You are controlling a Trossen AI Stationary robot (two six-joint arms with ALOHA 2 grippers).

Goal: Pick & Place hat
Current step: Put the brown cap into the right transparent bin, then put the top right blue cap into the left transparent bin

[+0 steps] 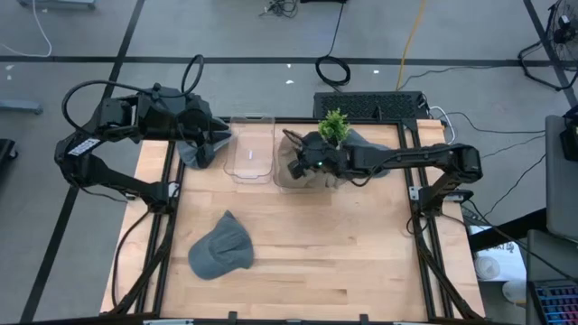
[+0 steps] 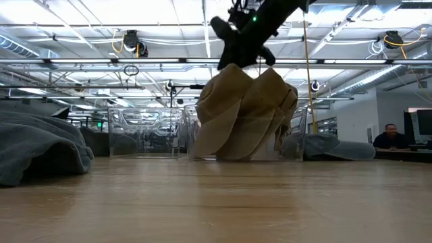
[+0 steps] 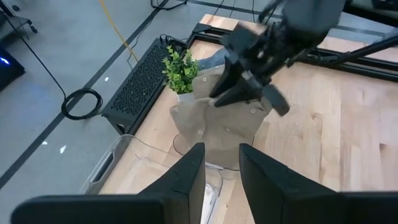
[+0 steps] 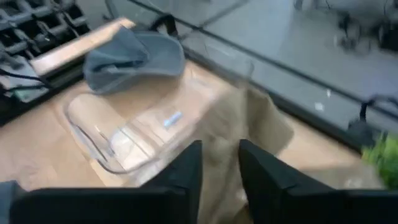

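A tan hat rests below my right gripper at about the middle of the table's far side, beside a small green plant. In the low view the hat rests below the gripper, and its lower edge sits at table level inside a clear bin. My left gripper is partly open and empty and hovers at the far left, above a grey hat lying there. A second grey hat lies flat on the near left of the table. My right gripper is letting go of the tan hat's top, opening its two fingers, which slant down towards the left. Tan cloth fills the gap between the fingers in the right wrist view. The hat rests below, with its lower edge down at table level.
An open clear container stands between the two grippers. A third grey hat lies just right of the plant at the far edge. The near and right parts of the wooden tabletop are bare. A person sits in the room beyond.
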